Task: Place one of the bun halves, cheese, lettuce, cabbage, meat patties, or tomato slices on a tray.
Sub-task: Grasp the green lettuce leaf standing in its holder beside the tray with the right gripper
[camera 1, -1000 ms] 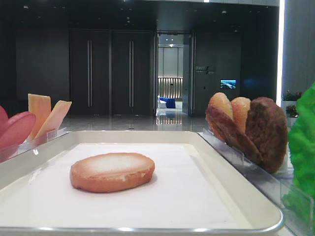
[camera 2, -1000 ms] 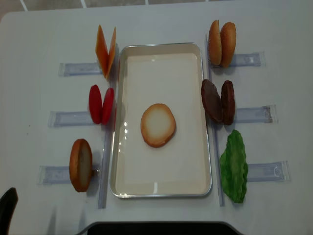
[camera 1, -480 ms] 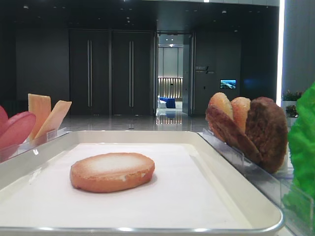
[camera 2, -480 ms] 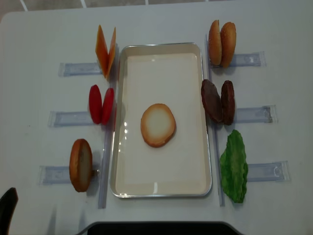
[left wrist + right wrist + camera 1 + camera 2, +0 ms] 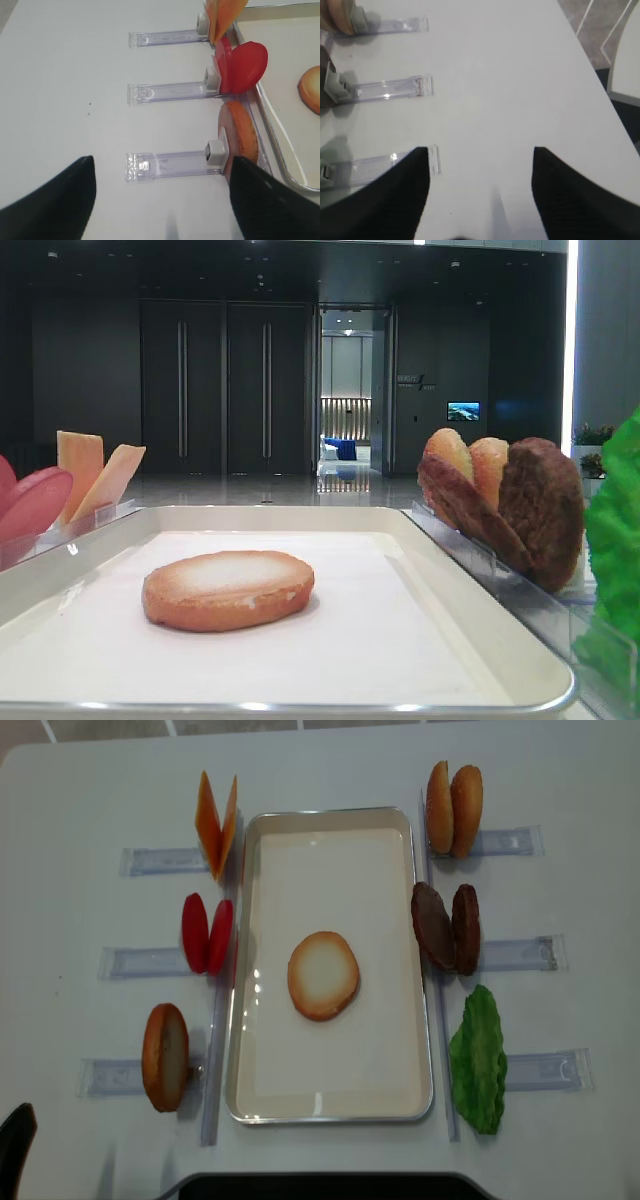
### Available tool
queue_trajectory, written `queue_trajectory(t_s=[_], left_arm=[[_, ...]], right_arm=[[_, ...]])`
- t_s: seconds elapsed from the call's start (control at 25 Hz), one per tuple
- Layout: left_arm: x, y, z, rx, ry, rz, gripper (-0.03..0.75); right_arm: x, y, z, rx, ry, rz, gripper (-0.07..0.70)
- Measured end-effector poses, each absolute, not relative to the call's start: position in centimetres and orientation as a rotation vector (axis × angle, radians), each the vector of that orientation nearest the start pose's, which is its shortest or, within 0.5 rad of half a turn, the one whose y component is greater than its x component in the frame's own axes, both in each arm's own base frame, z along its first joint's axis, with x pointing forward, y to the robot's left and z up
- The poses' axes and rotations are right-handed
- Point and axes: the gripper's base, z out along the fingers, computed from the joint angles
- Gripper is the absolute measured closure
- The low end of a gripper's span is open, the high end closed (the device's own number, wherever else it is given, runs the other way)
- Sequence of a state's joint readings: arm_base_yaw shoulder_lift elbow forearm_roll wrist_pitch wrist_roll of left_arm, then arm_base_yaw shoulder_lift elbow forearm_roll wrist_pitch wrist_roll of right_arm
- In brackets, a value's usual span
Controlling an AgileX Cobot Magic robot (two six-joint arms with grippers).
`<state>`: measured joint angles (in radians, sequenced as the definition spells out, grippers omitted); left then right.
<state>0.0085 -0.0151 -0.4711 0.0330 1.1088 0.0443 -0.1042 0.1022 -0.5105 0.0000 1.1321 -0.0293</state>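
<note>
One bun half [image 5: 323, 975] lies pale face up in the middle of the cream tray [image 5: 330, 1105]. Another bun half [image 5: 240, 137] stands on edge left of the tray. Cheese [image 5: 217, 820] and tomato slices [image 5: 207, 933] stand along the left side. Two more bun halves [image 5: 453, 808], the meat patties [image 5: 447, 927] and the lettuce [image 5: 479, 1060] line the right side. No cabbage is in view. My left gripper [image 5: 162, 165] is open and empty above the table, left of the standing bun. My right gripper [image 5: 480, 155] is open over bare table, holding nothing.
Clear plastic racks [image 5: 160, 860] hold the food on both sides of the tray, and their outer ends [image 5: 390, 90] reach toward each gripper. The table's right edge [image 5: 600, 70] runs close to the right gripper. A dark base [image 5: 320, 1185] sits at the near edge.
</note>
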Motion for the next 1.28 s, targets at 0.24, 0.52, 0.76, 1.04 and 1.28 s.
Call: queue_trajectory(t_s=[0.24,0.52,0.76,1.04,1.28], left_arm=[[-0.6,0.3,26.5,0.035,2.106,0.072,0.079],[-0.6,0.3,26.5,0.035,2.106,0.072,0.079],[-0.6,0.3,26.5,0.035,2.106,0.072,0.079],[-0.6,0.3,26.5,0.035,2.106,0.072,0.079],[-0.6,0.3,26.5,0.032,2.106,0.069,0.079]], right_arm=[[6.0,-0.4,29.2,0.138,2.429,-0.015,0.205],[14.4,-1.1,30.4,0.171,2.698,0.038,0.205],[17.9,-1.4,30.6,0.18,2.808,0.049,0.205],[18.4,0.3,30.2,0.204,2.874,0.236,0.205],[17.6,5.5,30.1,0.103,2.925,0.332,0.205]])
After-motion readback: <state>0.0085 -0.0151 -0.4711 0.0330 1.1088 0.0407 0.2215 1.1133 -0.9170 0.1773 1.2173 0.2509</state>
